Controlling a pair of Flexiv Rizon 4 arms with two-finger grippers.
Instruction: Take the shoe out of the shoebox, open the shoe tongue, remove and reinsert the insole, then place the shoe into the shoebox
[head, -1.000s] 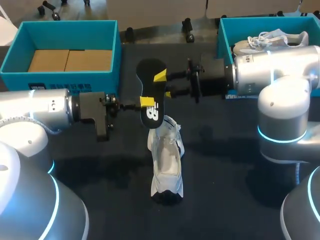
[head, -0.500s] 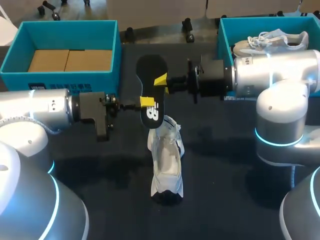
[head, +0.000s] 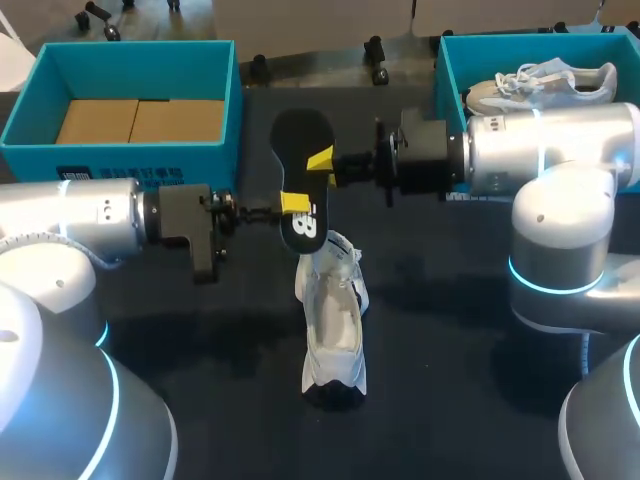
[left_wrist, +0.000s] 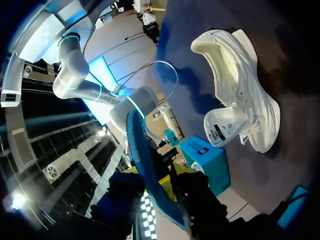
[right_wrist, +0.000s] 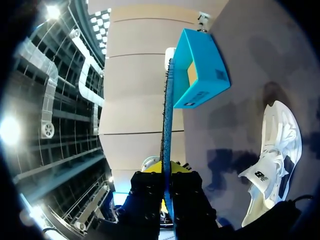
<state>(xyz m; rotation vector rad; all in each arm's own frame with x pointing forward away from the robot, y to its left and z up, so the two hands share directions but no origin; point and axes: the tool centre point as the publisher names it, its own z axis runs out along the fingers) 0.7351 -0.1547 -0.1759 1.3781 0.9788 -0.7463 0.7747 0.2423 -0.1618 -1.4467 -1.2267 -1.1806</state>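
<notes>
A white shoe (head: 333, 320) lies on the dark table in the middle, its tongue pulled up; it also shows as the shoe (left_wrist: 240, 100) and the shoe (right_wrist: 275, 150) in the wrist views. Above it a black insole (head: 300, 150) hangs upright in the air. My right gripper (head: 322, 163) is shut on the insole's upper half, and the thin insole (right_wrist: 167, 115) rises edge-on from between the right gripper's (right_wrist: 166, 182) fingers. My left gripper (head: 293, 204) is at the lower half, open, with the insole (left_wrist: 145, 160) passing loosely between the fingers of that left gripper (left_wrist: 157, 187).
A teal shoebox (head: 140, 150) with a cardboard floor stands at the back left. A second teal box (head: 450, 70) at the back right holds another white shoe (head: 540, 80), partly behind my right arm. Dark table lies around the shoe.
My right gripper has closed on the insole's upper half. My left gripper has then opened its fingers around the lower half. The shoe has stayed put.
</notes>
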